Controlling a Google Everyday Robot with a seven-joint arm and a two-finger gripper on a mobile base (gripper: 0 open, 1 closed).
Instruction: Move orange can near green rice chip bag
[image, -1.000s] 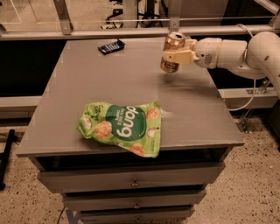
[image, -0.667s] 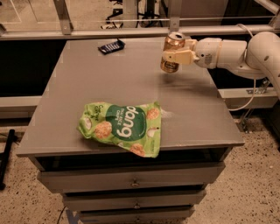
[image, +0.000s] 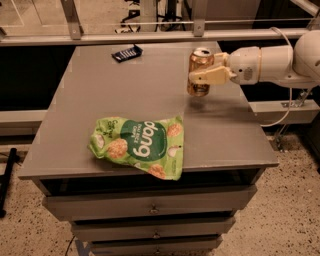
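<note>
The orange can stands upright at the right rear of the grey table, its silver top showing. My gripper reaches in from the right and is shut on the can, one cream finger across its front. The can looks just above or at the table surface; I cannot tell which. The green rice chip bag lies flat near the front edge, to the left of and nearer than the can, well apart from it.
A small black flat packet lies at the table's back left. A metal rail runs behind the table. Drawers sit under the tabletop. A cable hangs off the arm at the right.
</note>
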